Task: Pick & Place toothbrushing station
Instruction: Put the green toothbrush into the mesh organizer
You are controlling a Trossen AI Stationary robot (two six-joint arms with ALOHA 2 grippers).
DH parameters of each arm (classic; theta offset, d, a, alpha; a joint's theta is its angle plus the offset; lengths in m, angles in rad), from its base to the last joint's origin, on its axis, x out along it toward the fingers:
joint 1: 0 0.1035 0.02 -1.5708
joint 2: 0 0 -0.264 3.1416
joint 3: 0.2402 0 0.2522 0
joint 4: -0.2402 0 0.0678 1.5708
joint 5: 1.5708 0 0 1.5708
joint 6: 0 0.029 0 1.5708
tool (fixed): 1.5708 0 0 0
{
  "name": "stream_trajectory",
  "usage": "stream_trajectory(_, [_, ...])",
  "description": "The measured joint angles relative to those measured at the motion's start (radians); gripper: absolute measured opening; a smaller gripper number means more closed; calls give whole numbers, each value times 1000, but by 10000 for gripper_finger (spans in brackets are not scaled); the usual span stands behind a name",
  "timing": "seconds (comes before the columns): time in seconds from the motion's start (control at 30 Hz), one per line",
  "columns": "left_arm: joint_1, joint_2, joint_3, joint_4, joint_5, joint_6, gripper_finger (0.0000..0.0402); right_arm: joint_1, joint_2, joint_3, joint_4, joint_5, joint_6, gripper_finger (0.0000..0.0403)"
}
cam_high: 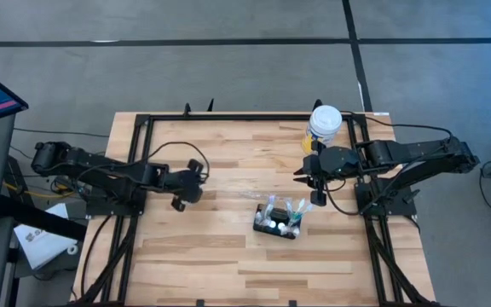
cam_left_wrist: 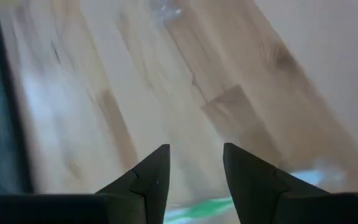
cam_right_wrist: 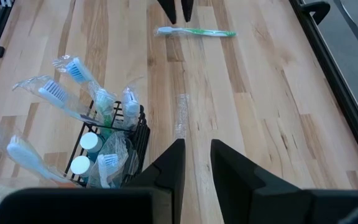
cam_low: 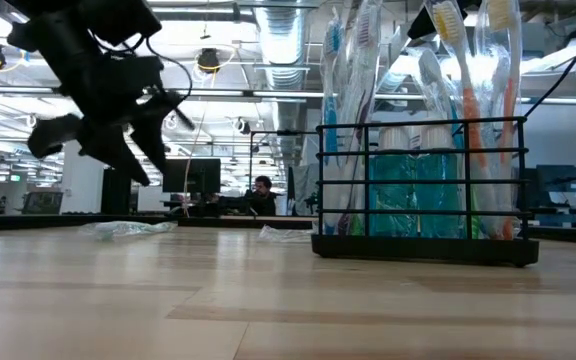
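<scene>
The toothbrushing station, a small black wire holder packed with wrapped toothbrushes and small tubes, stands upright on the wooden table, free of both arms. The right gripper hovers above the table just beside the station; in the right wrist view the station sits off to one side of that arm's fingers, not between them, and the fingers stand slightly parted with only bare wood in the gap, holding nothing. A green toothbrush lies flat on the table well ahead of those fingertips, close to the left arm's fingertips. The left gripper hangs above the table well apart from the station; its fingers are partly open and empty, with the green toothbrush showing just under them. A white-lidded tub stands near the table's far edge, behind the right gripper
</scene>
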Motion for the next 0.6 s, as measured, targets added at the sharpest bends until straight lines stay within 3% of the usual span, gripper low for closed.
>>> stream_trajectory(0.1, [14,0,1,12,-23,237,143,0,0,0,0,0,6,68])
stream_trajectory(0.17, [31,0,1,14,-32,317,143,0,0,0,0,0,8,68])
stream_trajectory(0.6, [67,0,-98,-16,-45,487,143,0,0,0,0,0,7,68])
